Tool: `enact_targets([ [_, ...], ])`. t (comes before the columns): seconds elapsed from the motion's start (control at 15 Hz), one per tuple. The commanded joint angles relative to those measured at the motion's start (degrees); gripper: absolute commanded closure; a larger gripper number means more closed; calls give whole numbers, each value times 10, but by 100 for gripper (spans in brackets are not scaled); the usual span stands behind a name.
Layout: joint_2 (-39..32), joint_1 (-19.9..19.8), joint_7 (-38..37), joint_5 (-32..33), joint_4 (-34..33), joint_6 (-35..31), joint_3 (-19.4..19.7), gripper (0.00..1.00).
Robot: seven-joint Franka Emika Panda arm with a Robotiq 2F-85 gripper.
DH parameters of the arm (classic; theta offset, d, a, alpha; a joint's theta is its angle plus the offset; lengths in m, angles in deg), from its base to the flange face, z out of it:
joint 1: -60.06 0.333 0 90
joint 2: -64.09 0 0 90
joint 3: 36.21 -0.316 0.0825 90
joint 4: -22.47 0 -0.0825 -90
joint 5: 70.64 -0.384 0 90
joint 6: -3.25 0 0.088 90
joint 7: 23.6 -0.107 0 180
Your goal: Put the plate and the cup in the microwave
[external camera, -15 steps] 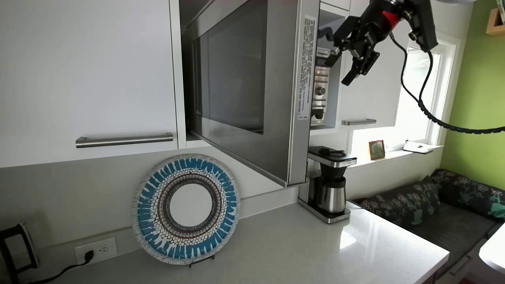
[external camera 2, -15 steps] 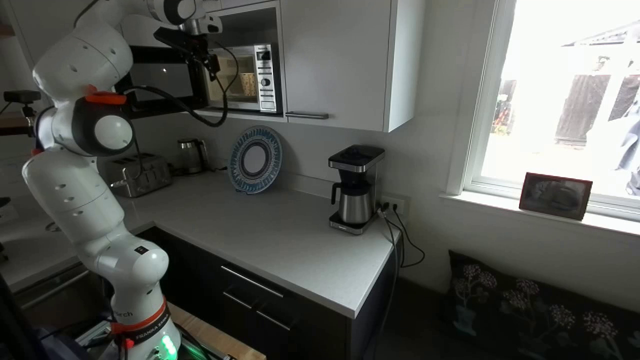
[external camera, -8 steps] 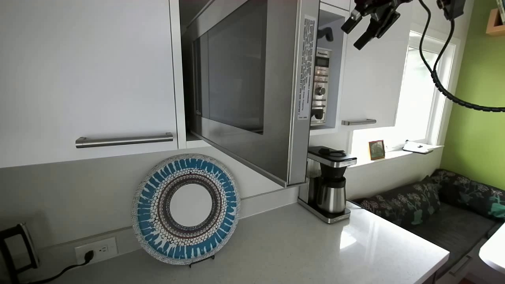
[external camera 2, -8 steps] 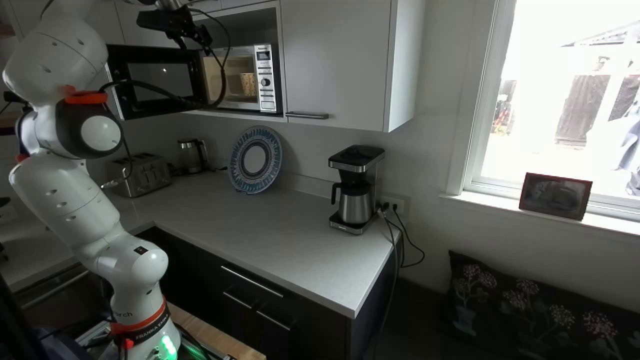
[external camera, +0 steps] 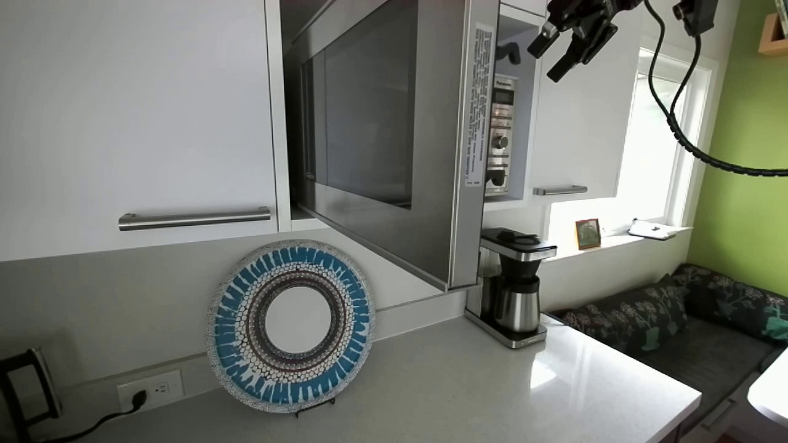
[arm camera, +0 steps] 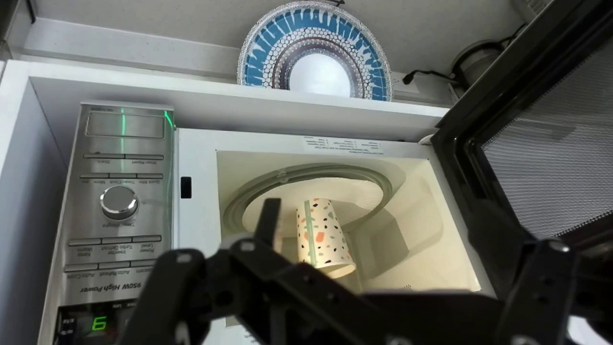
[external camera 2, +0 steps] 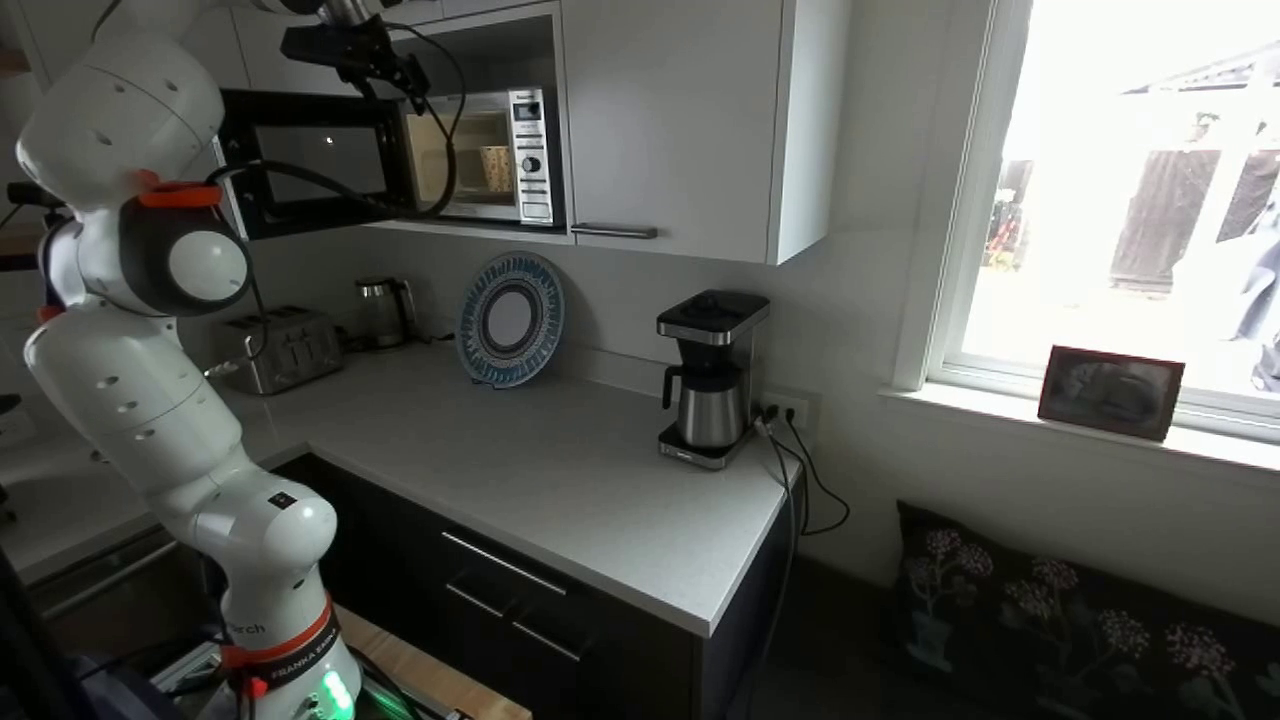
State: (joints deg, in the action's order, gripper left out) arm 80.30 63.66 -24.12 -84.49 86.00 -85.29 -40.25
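Claw's (external camera: 545, 63) spread, but in wrist view it and the cup (arm camera: 322, 235) block bits of the plate (arm camera: 357, 192) inside the microwave (arm camera: 198, 218).

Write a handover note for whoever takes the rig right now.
Gripper: open, holding nothing, hovers in front of the microwave.
Things: speckled cup upright on a white plate, both inside the microwave.
Done: plate and cup appear placed.
Left: apparently nothing of the stated task; the door stands open, so shut it only if asked. The blue-patterned plate on the counter looks like decor; I'd leave it.
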Motion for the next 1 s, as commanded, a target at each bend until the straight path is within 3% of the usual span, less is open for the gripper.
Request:
enact_targets([
  [0.0,15,0,75,-2,-8,-2,22,0],
  [0.4,53,8,136,-34,-13,58,73,0],
  [0.93,86,13,196,-69,-18,87,97,0],
])
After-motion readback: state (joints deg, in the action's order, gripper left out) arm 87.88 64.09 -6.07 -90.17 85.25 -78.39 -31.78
